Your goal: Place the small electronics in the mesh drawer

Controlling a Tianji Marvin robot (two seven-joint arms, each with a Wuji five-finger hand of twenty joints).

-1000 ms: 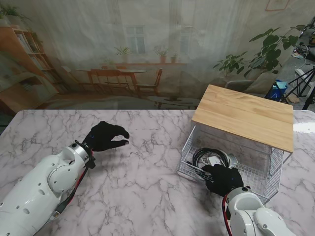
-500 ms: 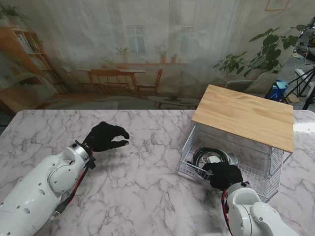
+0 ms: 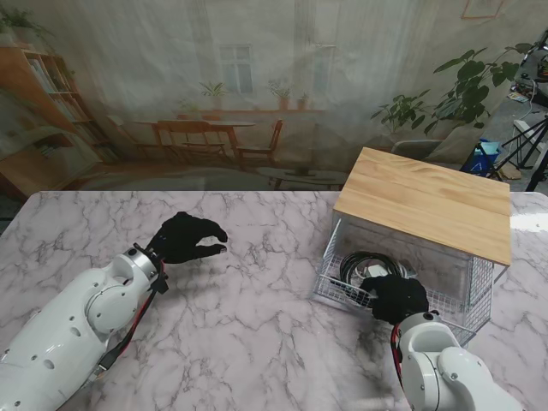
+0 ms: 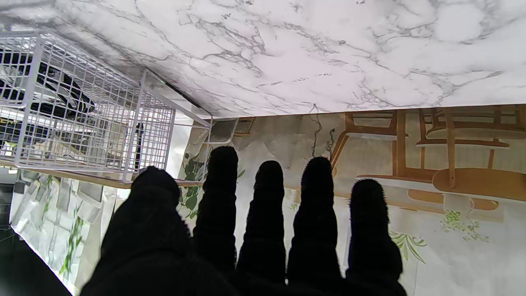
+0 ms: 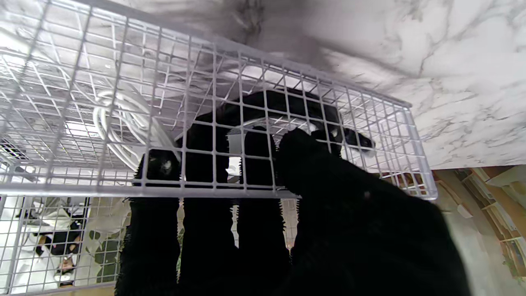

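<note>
The white mesh drawer (image 3: pixel 336 287) sits partly under a wooden-topped wire frame (image 3: pixel 428 201) on the right of the table. Inside lie a coiled black cable (image 3: pixel 364 260) and a white cable (image 5: pixel 119 123); the rest of its contents are hard to make out. My right hand (image 3: pixel 397 297) is shut on the drawer's near wall (image 5: pixel 82 191), fingers hooked over the rim and inside, thumb outside the mesh. My left hand (image 3: pixel 185 237) hovers over bare marble on the left, fingers apart and curled, holding nothing. The drawer (image 4: pixel 82 115) also shows in the left wrist view.
The marble table (image 3: pixel 257 325) stretches between the two arms. A printed backdrop stands along the far edge. Plants and tripod gear stand beyond the table's far right corner.
My right hand has moved away from me with the drawer's near wall, and the drawer has slid a little farther under the wooden top. The left hand has stayed put.
</note>
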